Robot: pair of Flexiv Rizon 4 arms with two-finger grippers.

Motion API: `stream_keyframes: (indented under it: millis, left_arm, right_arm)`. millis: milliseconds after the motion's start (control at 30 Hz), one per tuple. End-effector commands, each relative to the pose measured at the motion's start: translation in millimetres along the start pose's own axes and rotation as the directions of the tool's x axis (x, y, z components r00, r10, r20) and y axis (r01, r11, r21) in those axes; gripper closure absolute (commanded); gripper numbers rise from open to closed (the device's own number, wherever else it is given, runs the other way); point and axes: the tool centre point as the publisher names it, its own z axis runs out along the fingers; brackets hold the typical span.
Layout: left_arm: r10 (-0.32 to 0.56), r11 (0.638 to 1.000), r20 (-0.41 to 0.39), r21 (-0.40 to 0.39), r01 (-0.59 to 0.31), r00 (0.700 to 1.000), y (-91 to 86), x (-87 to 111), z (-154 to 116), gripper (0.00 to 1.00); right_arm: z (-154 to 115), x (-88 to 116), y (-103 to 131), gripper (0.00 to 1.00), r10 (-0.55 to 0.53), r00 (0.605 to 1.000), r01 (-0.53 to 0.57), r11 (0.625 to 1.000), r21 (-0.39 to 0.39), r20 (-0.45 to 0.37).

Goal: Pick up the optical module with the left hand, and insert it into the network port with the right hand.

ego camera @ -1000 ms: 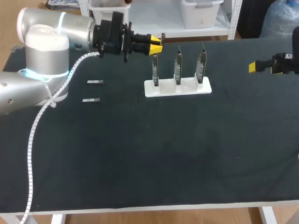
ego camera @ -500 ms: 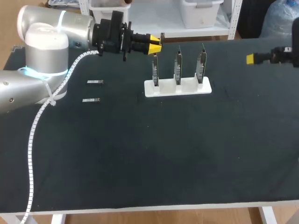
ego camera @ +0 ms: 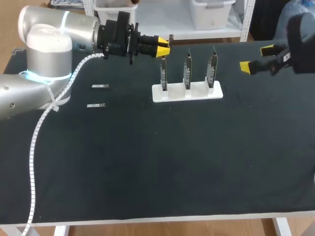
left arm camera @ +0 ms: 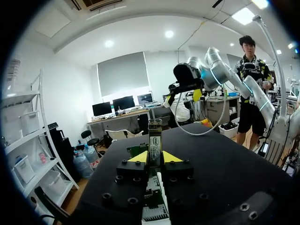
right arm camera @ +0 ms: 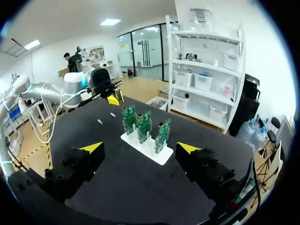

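Left gripper point(ego camera: 165, 46) clamps optical module point(left arm camera: 155, 138), long axis pointing up; right gripper point(ego camera: 257, 58), spread wide, well apart beyond boards point(ego camera: 187, 69).

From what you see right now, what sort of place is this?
Probably a robot test bench for electronics work: a black table, a white stand holding three boards, and two modules lying loose.

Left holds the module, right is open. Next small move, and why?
Probably bring the right pincer toward the left pincer for a handover: the module is clamped in the left, while the right is open, empty and apart, beyond the boards.
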Motion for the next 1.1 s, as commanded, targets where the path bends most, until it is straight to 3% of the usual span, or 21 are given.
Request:
stream_keyframes:
  millis: [33, 267, 1067, 1100]
  left_arm:
    - [0.0, 1.0, -0.001, 0.005, 0.0, 1.0, 2.5, 0.3, 1, 1.0]
    - [0.0, 1.0, -0.001, 0.005, 0.0, 1.0, 2.5, 0.3, 1, 1.0]
    - [0.0, 1.0, -0.001, 0.005, 0.0, 1.0, 2.5, 0.3, 1, 1.0]
    - [0.0, 1.0, -0.001, 0.005, 0.0, 1.0, 2.5, 0.3, 1, 1.0]
  right_arm:
    - [9, -2, -3, 0.0, -0.024, 0.998, 0.037, 0.975, -0.219, 0.063]
    - [16, -14, 10, 0.0, -0.09, 0.989, 0.118, 0.958, -0.26, 0.119]
    - [17, -15, 13, 0.0, -0.09, 0.987, 0.121, 0.959, -0.256, 0.13]
    - [19, -19, 16, 0.0, -0.109, 0.982, 0.148, 0.951, -0.271, 0.156]
